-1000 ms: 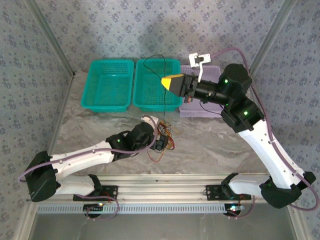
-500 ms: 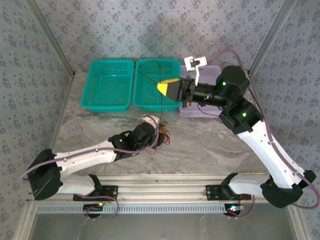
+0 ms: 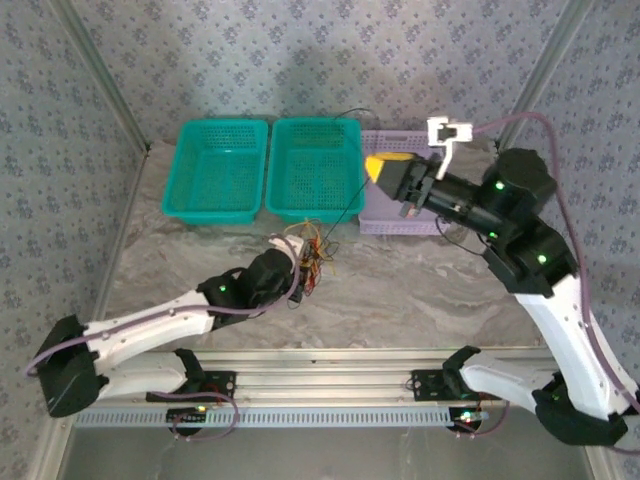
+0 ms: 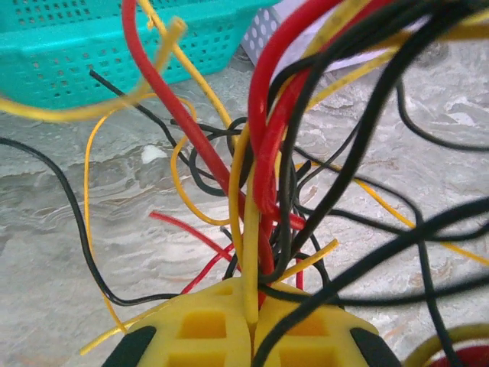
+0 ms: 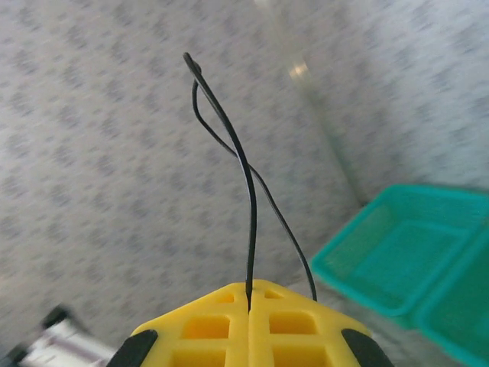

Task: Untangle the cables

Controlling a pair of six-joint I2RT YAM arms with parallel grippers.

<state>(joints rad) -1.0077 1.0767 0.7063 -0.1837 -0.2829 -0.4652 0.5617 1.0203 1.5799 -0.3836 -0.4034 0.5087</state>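
Cables (image 3: 312, 248) hang as one knot of yellow, red and black strands above the worktop (image 3: 430, 290), toward its far edge, just in front of the middle teal basket (image 3: 312, 207). We judge the untangling barely begun. One black cable (image 3: 348, 208) is drawn out of the knot and slants up to the right end effector (image 3: 385, 166), which is clenched on it above the lilac basket (image 3: 395, 222). The right wrist view shows that strand pinched in the seam of the yellow pads, its free end looping beyond. The left end effector (image 3: 304, 260) is clenched in the knot itself. A yellow cable (image 4: 250, 252) is pinched between its pads, and red and black loops cross all around it. Everything but the one black strand is left to separate.

For room, we have bare worktop to the right of the knot and toward the near edge. The far edge is lined by the left teal basket (image 3: 218, 212) and the two others, so we think pulls that way would need to rise over their rims.
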